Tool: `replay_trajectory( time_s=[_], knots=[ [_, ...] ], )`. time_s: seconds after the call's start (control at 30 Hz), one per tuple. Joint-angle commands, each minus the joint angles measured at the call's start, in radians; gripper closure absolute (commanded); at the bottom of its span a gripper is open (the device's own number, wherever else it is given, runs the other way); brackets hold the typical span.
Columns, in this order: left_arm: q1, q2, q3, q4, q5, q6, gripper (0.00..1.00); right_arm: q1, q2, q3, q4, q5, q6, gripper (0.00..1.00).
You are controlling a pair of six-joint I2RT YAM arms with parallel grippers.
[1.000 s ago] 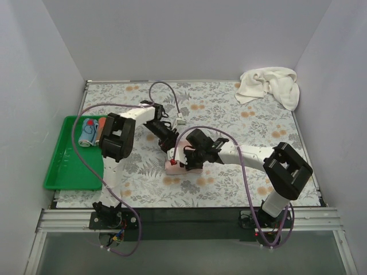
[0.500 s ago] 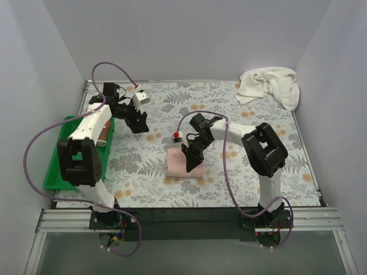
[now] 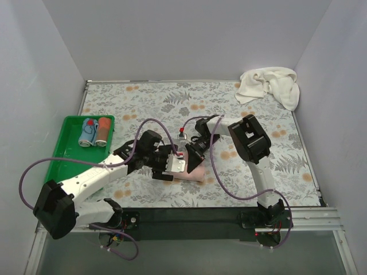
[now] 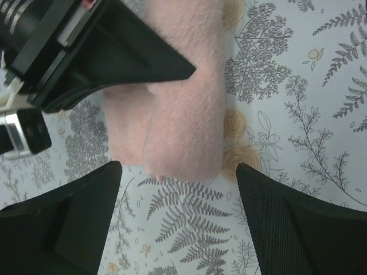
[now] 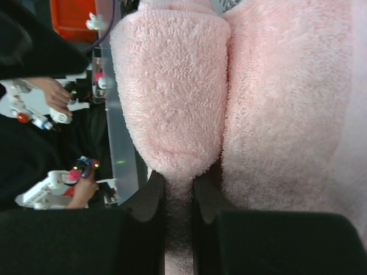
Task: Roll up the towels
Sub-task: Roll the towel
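Observation:
The salmon-pink towel (image 3: 194, 171) lies partly rolled near the table's middle, its thick fold clear in the left wrist view (image 4: 183, 114). My right gripper (image 3: 193, 153) is shut on an edge of that pink towel (image 5: 172, 86), and the cloth is pinched between its fingertips (image 5: 179, 192). My left gripper (image 4: 178, 217) stands open just short of the roll's near end, with only the patterned table between its fingers. From above the left gripper (image 3: 172, 164) sits at the towel's left side. The cream-white towel (image 3: 269, 85) lies crumpled at the far right corner.
A green tray (image 3: 63, 172) sits at the left edge. It holds a blue roll (image 3: 89, 132) and an orange roll (image 3: 103, 130). Grey walls close in the floral table on three sides. Purple cables loop off both arms.
My left arm has risen a little at the pink towel's left side, and its jaws have opened wider. The right gripper has kept its pinch on the towel, shifting slightly.

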Motion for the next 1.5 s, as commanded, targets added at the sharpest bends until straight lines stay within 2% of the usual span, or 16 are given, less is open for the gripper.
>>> replay_trajectory(
  time_s=[0.0, 0.23, 0.37, 0.47, 0.57, 0.6, 0.63, 0.73, 0.87, 0.97, 1.03, 1.07, 1.23, 1.37, 1.43, 1.47],
  knots=[
    [-0.085, 0.009, -0.031, 0.126, -0.085, 0.03, 0.23, -0.002, 0.08, 0.019, -0.029, 0.09, 0.005, 0.99],
    [-0.24, 0.114, -0.069, 0.256, -0.166, -0.014, 0.23, -0.012, 0.118, 0.057, -0.035, 0.1, 0.037, 0.99],
    [-0.258, 0.215, -0.074, 0.342, -0.277, -0.025, 0.23, -0.011, 0.129, 0.064, -0.041, 0.097, 0.042, 0.99],
    [-0.262, 0.272, -0.075, 0.348, -0.291, -0.02, 0.31, -0.012, 0.132, 0.068, -0.043, 0.092, 0.048, 0.99],
    [-0.269, 0.284, -0.1, 0.341, -0.295, -0.017, 0.44, -0.018, 0.137, 0.07, -0.044, 0.097, 0.052, 0.99],
    [-0.271, 0.283, -0.105, 0.333, -0.303, -0.02, 0.5, -0.025, 0.137, 0.071, -0.044, 0.101, 0.057, 0.99],
    [-0.272, 0.28, -0.106, 0.316, -0.298, -0.025, 0.61, -0.028, 0.137, 0.073, -0.043, 0.103, 0.061, 0.98],
    [-0.272, 0.278, -0.103, 0.235, -0.265, -0.063, 0.78, -0.044, 0.137, 0.084, -0.043, 0.106, 0.078, 0.92],
    [-0.275, 0.298, -0.097, 0.123, -0.199, -0.109, 0.86, -0.072, 0.135, 0.114, -0.044, 0.107, 0.103, 0.88],
    [-0.272, 0.328, -0.085, 0.065, -0.173, -0.123, 0.93, -0.095, 0.12, 0.139, -0.043, 0.12, 0.118, 0.78],
    [-0.271, 0.345, -0.056, 0.03, -0.136, -0.132, 0.96, -0.115, 0.105, 0.175, -0.043, 0.143, 0.135, 0.66],
    [-0.269, 0.353, -0.045, -0.001, -0.119, -0.138, 0.98, -0.139, 0.088, 0.191, -0.043, 0.147, 0.14, 0.65],
    [-0.228, 0.41, 0.03, -0.082, -0.01, -0.164, 0.99, -0.225, 0.016, 0.287, -0.043, 0.212, 0.172, 0.5],
    [-0.15, 0.48, 0.102, -0.18, 0.096, -0.138, 0.97, -0.323, -0.128, 0.286, -0.041, 0.212, 0.174, 0.44],
    [-0.084, 0.551, 0.176, -0.223, 0.174, -0.122, 0.96, -0.353, -0.194, 0.253, -0.043, 0.213, 0.148, 0.29],
    [-0.059, 0.577, 0.208, -0.268, 0.195, -0.105, 0.96, -0.373, -0.269, 0.205, -0.041, 0.216, 0.134, 0.26]
  ],
)
